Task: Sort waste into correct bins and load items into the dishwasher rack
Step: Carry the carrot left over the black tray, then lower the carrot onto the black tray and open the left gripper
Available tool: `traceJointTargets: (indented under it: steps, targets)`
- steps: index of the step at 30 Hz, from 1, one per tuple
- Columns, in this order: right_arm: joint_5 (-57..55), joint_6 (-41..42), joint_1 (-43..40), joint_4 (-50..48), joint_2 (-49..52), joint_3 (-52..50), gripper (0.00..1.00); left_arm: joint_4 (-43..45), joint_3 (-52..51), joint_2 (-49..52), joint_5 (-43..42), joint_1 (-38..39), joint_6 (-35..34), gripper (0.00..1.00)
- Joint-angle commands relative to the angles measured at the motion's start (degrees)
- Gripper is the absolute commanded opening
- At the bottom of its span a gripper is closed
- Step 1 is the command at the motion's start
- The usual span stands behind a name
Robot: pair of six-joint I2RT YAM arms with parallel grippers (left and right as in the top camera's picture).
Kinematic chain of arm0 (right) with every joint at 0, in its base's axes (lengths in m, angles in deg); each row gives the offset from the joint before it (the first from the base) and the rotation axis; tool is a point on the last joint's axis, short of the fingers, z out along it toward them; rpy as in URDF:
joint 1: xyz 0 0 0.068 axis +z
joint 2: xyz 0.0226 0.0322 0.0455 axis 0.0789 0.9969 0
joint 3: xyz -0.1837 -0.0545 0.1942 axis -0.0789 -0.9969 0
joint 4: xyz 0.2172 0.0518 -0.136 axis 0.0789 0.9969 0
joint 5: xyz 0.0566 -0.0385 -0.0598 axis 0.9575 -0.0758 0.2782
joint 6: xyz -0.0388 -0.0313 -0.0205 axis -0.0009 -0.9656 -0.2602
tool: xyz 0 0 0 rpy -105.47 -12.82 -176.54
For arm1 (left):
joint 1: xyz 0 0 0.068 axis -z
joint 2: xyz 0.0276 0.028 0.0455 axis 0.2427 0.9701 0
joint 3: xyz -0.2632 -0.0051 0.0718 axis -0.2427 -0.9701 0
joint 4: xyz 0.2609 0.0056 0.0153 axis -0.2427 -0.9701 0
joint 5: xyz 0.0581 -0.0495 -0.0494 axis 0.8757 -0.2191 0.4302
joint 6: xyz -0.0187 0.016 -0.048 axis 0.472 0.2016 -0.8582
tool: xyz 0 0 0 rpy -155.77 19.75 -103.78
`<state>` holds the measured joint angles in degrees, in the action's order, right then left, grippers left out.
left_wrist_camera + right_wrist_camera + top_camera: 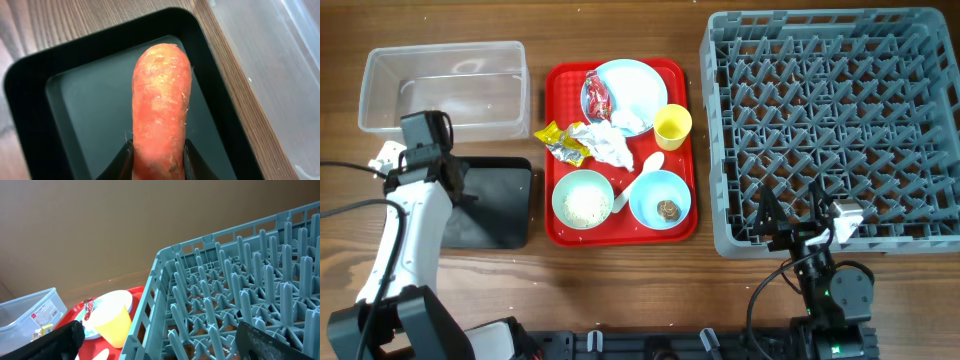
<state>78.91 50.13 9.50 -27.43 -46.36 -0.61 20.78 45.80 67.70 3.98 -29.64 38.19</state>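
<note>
**Carrot over the black tray, ready to be let go**

The left gripper (159,162) is clamped on the near end of the orange carrot (161,105), one finger on each side. It holds the carrot over the middle of the shallow black rectangular tray (75,115), which sits by the table's left edge, just beside the clear plastic tub (280,75). I can't tell whether the carrot touches the tray floor.

The carrot's long axis runs straight out from the jaws, roughly parallel to the tray rim nearest the tub. Its rounded blunt end points away from the gripper, towards the tray's far rim.

To finish well, I'd bring it low, keep the whole length inside the rims, part the fingers, then lift straight up. Being round, it may roll on release, though the raised rim should stop it.

The right gripper (792,215) hangs spread wide and empty at the near edge of the large grey plastic lattice rack (840,120).
</note>
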Motion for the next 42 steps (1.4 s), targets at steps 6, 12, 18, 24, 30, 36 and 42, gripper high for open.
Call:
traceJointTargets:
  steps: [6,12,18,24,30,36,42]
  targets:
    - [-0.8,-0.4,0.3,-0.2,-0.4,-0.1,1.00,7.9,-6.0,0.9,-2.5,-1.6,1.4,0.20]
    - [-0.8,-0.4,0.3,-0.2,-0.4,-0.1,1.00,12.3,-8.5,2.1,-2.8,-1.6,1.2,0.24]
    - [-0.8,-0.4,0.3,-0.2,-0.4,-0.1,1.00,15.4,-8.5,7.3,-3.0,-1.6,1.2,0.24]
    - [-0.8,-0.4,0.3,-0.2,-0.4,-0.1,1.00,18.1,-8.5,9.1,-3.0,-2.3,-0.4,0.28]
    - [-0.8,-0.4,0.3,-0.2,-0.4,-0.1,1.00,19.2,-8.5,9.1,-3.0,-2.3,-0.5,0.49]
    - [-0.8,-0.4,0.3,-0.2,-0.4,-0.1,1.00,19.8,-8.5,8.9,-3.0,-2.3,-0.4,0.53]
    - [-0.8,-0.4,0.3,-0.2,-0.4,-0.1,1.00,19.0,-8.0,5.3,-3.0,-2.3,0.0,0.53]
